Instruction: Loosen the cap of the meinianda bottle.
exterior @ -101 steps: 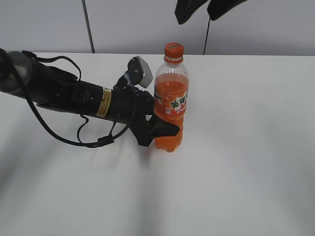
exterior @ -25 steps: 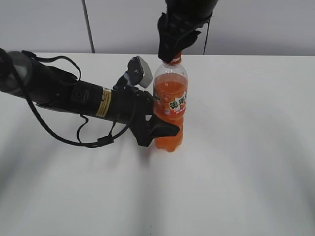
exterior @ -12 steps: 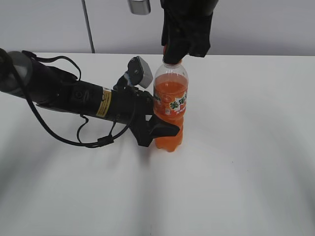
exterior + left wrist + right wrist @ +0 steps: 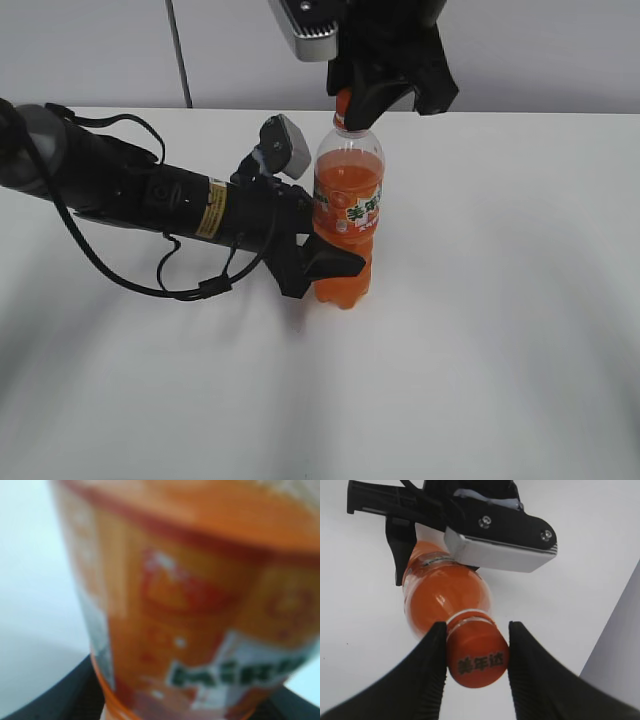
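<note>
The meinianda bottle [image 4: 347,215] stands upright on the white table, full of orange soda. My left gripper [image 4: 338,262] reaches in from the left and is shut on its lower body. In the left wrist view the blurred label [image 4: 200,605] fills the frame, with dark fingers [image 4: 60,695] at the bottom corners. My right gripper [image 4: 350,108] hangs over the bottle top and hides most of the cap [image 4: 341,102]. The right wrist view shows the orange cap [image 4: 477,657] pinched between the two black fingers [image 4: 432,670] of my right gripper [image 4: 477,626], with the bottle [image 4: 440,597] below.
The left arm [image 4: 130,190] with its looped cable [image 4: 190,290] lies across the left half of the white table [image 4: 500,330]. Its grey wrist camera [image 4: 285,145] sits beside the bottle's shoulder. A grey wall [image 4: 550,50] runs behind the table's far edge.
The right gripper came down onto the cap and has since turned about it; its wrist camera has swung into view at the top. Bottle and left arm have stayed put.
</note>
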Tool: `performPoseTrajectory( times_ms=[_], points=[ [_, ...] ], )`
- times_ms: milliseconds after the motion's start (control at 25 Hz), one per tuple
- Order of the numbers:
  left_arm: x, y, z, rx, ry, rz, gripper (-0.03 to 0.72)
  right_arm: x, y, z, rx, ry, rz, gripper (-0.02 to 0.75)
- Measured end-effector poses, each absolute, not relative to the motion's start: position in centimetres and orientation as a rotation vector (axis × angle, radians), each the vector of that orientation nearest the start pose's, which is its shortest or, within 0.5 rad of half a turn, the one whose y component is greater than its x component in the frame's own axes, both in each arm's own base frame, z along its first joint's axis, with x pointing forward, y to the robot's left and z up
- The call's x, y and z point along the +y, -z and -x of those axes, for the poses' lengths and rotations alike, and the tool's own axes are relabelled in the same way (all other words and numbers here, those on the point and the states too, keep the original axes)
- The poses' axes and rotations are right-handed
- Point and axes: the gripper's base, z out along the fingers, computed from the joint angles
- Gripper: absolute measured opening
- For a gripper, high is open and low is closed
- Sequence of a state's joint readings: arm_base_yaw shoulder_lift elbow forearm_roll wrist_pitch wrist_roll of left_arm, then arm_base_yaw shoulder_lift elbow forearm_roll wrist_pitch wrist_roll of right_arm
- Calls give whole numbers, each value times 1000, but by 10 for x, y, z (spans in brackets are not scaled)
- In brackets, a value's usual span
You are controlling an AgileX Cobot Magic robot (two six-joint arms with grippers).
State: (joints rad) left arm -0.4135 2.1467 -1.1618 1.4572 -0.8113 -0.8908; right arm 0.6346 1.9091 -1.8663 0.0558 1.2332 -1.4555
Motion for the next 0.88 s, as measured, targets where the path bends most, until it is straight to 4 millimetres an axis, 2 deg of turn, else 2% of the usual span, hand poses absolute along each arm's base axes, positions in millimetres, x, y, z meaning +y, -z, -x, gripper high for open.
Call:
performPoseTrajectory(
  times_ms=[360,880],
  points=[
    [-223,-112,-344,1775,879,-1313,417,248,-325,-331,1210,211,2502,274],
    [-223,-112,-344,1771,885,-1314,416,245,-329,-329,1182,244,2519,274]
  ],
)
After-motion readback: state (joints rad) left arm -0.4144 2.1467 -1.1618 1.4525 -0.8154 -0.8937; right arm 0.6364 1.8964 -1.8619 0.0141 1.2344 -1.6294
